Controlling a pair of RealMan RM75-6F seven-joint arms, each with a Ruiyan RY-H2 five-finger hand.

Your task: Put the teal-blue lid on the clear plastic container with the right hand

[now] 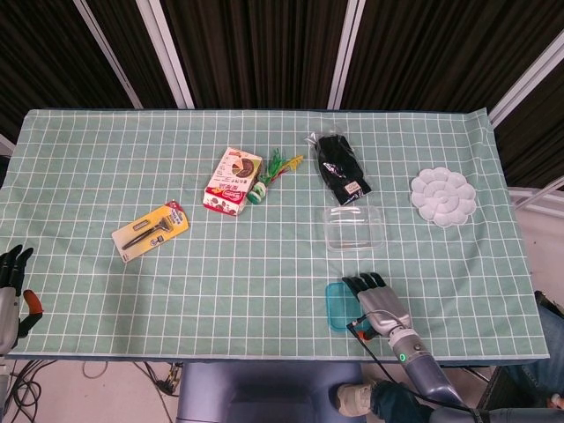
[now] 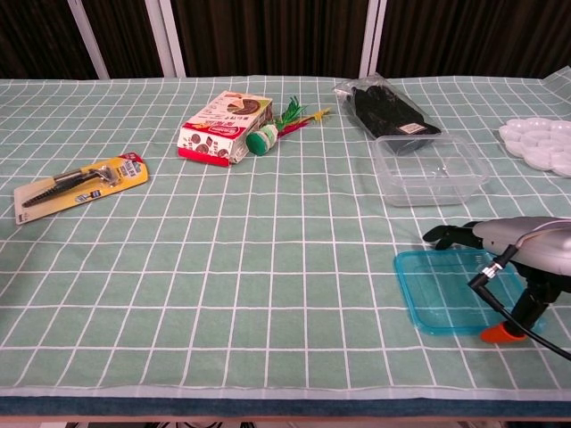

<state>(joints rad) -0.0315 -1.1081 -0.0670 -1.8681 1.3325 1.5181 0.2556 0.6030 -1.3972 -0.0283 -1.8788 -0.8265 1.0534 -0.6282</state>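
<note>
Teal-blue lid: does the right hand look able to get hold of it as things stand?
Probably yes. The right hand is already over the teal-blue lid, which lies flat near the table's front edge with nothing on it; the clear plastic container sits just beyond.

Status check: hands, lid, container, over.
Right hand over teal-blue lid, no grip visible. Left hand idle off-table. Clear plastic container open, path clear.
</note>
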